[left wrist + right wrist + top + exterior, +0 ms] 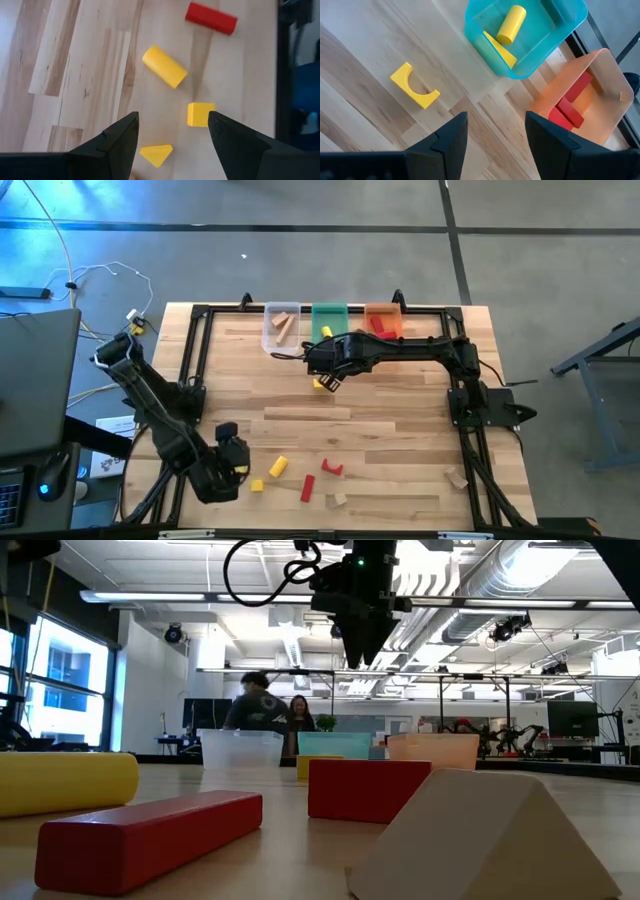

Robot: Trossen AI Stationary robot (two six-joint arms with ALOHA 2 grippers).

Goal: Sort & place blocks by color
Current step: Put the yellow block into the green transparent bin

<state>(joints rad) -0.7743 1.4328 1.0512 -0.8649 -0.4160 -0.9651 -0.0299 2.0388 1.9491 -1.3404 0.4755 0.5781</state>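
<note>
Right hand point(331, 379), fingers spread and gripping nothing, is hovering above the counter point(400, 430) just in front of the green bin point(328, 318); the yellow arch point(414, 85) is lying on the wood close beside the fingertips, near the bin but outside it. The green bin is holding a yellow cylinder point(511, 24) and a yellow wedge point(498, 49); the orange bin point(585, 100) beside it is holding red blocks point(570, 102); the clear bin point(280, 325) is holding tan pieces point(284, 322).

Left hand point(172, 132), also spread and empty, is hanging over the near edge of the counter, where a second yellow cylinder point(164, 66), a yellow cube point(201, 114), a small yellow wedge point(156, 154) and a red bar point(211, 18) are lying apart from one another. More blocks, red and tan, are lying unsorted along the near edge.

Likely risks: the arch is sitting off the line between the right fingers, so a descent without re-centring could be nudging it aside rather than straddling it; its curved cut-out could be letting it twist in a grip. The cylinders could be rolling if a finger is brushing them.
</note>
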